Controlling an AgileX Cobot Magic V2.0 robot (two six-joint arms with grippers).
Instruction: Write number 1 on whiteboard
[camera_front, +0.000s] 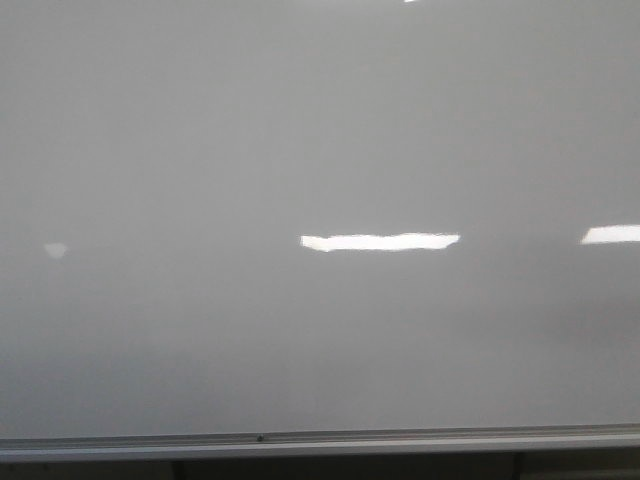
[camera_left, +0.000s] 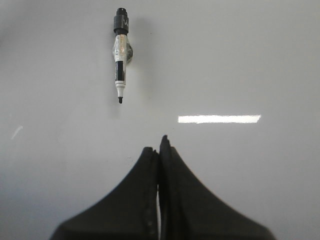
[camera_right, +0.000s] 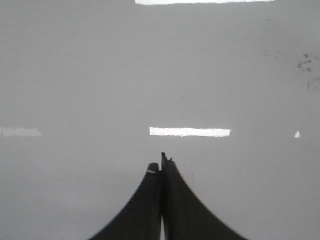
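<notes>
Glossy grey-white whiteboard (camera_front: 200, 150) fills the front view, a silver rail (camera_front: 400, 441) along its lower edge and bright light reflections (camera_front: 380, 241) on its surface; no marker stroke is discernible there. Left wrist view: the left tool (camera_left: 160, 147), fingers pressed together and holding nothing, faces the board, where a marker (camera_left: 120, 50) sits uncapped, tip toward the tool. Right wrist view: the right tool (camera_right: 161, 164) is likewise closed and empty; faint dark smudges (camera_right: 305, 62) mark the board.

Black-capped marker (camera_left: 120, 55) stuck to surface, bare tip pointing toward camera base
</notes>
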